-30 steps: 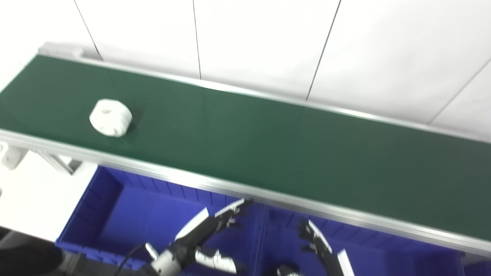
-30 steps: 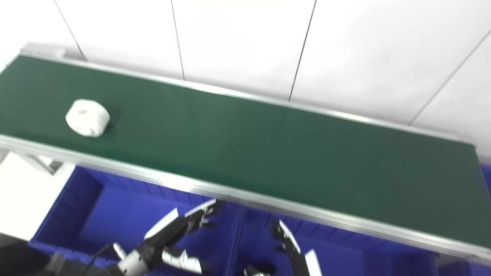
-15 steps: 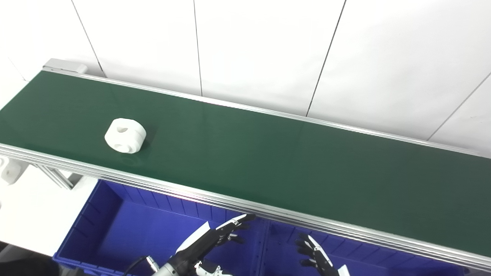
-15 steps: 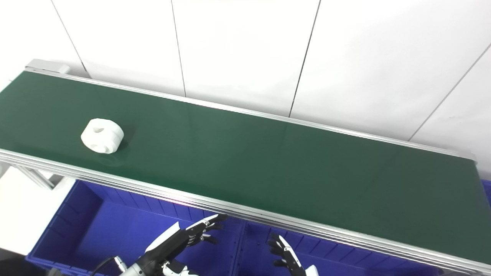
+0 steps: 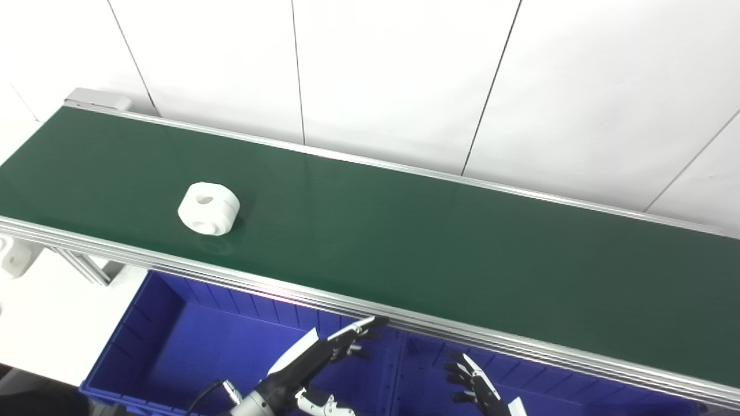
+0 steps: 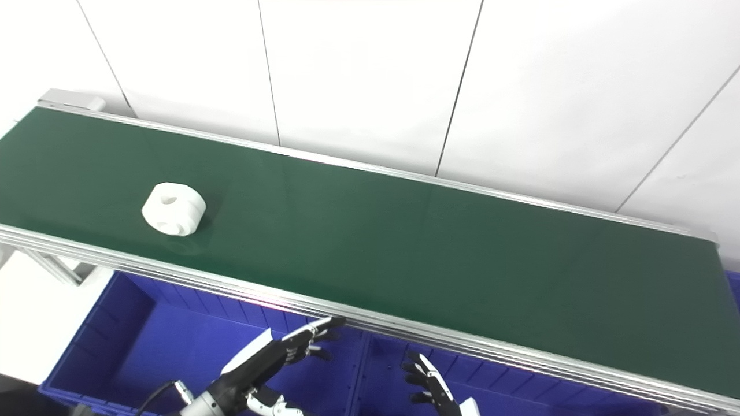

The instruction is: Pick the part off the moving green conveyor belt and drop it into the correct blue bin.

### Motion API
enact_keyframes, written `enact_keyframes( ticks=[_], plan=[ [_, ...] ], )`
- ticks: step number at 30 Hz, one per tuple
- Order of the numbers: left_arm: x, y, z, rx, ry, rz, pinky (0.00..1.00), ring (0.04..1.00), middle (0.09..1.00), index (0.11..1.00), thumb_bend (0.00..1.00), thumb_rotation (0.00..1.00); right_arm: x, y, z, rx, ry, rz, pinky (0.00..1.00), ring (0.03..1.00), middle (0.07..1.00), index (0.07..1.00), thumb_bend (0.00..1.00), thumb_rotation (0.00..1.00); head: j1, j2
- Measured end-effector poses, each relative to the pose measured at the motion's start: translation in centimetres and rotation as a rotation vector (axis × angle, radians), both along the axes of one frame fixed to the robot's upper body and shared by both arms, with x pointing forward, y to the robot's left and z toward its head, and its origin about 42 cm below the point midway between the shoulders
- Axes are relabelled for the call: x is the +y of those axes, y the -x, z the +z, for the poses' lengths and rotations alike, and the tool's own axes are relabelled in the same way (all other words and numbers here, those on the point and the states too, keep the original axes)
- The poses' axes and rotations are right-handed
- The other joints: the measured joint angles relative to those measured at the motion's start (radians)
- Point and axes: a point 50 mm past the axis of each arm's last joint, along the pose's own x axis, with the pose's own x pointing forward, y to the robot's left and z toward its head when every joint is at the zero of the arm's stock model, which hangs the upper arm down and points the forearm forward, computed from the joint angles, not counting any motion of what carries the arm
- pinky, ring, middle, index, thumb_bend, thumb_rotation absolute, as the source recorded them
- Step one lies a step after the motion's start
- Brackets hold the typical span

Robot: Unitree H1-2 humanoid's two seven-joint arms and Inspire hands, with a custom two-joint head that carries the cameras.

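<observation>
White part riding the belt, both hands waiting over the bins

The white part (image 5: 208,200) sits near the left end of the green belt (image 5: 433,231), close to its front edge. Left hand (image 5: 324,352) and right hand (image 5: 471,381) hover over the blue bins (image 5: 173,341), fingers spread wide, holding nothing. Nothing visible inside the bins.
</observation>
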Motion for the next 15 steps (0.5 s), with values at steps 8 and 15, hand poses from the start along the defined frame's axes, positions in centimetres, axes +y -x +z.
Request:
enact_keyframes(
  ticks=[8,15],
  plan=[
    [2.4,-1.3,4.5,-0.103,-0.034,0.012,0.86,0.955,0.996,0.955,0.75,0.4,1.0,-0.7,0.4,-0.019,-0.019,-0.008,0.66,0.779,0.816,0.887,0.65,0.36,0.009,-0.001],
    [5.5,-4.2,7.7,-0.185,-0.117,0.036,0.86,0.98,1.0,0.968,0.71,0.41,1.4,-0.9,0.5,-0.026,-0.032,-0.013,0.65,0.769,0.808,0.881,0.65,0.33,0.009,-0.004]
  ],
)
